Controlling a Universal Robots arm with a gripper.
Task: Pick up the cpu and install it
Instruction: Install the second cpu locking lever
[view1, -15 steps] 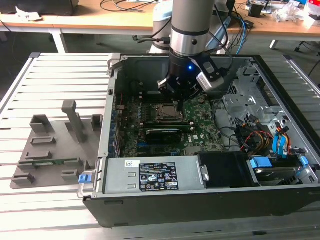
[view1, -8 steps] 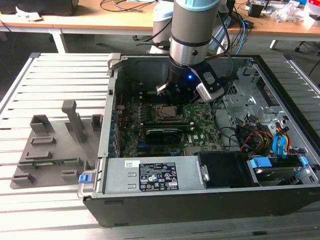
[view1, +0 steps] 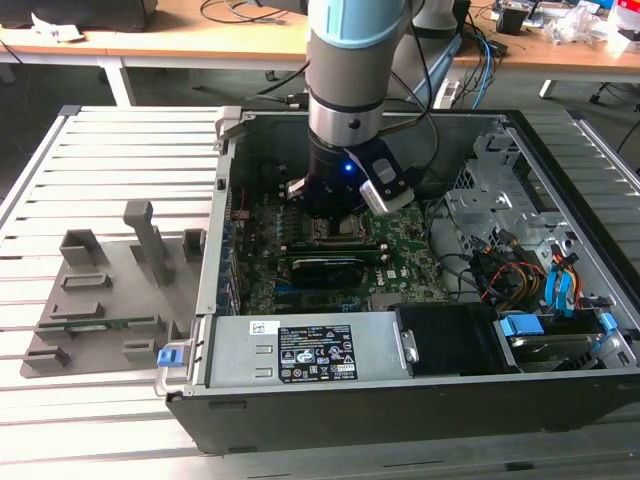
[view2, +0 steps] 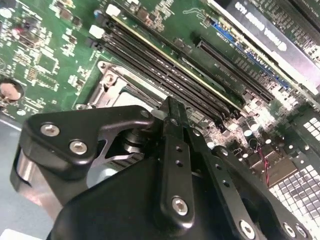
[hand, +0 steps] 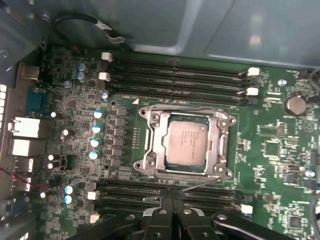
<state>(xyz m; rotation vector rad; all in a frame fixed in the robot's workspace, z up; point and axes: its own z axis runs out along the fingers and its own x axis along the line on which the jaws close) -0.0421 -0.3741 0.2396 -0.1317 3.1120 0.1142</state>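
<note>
Dull silvery metal cpu (hand: 186, 143) in a bare metal socket frame (hand: 152, 150); matt black pincer (hand: 172, 212).

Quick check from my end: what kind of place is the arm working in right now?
Most likely a lab or workshop test bench: an opened computer case lies on a slatted metal table, with cable-strewn wooden desks behind. The cpu sits in its socket.

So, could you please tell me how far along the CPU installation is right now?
The cpu already sits inside the socket frame on the motherboard, so placing looks done. The claw holds nothing; its fingers are together just above the board beside the socket. The frame around the chip appears unlatched.
</note>
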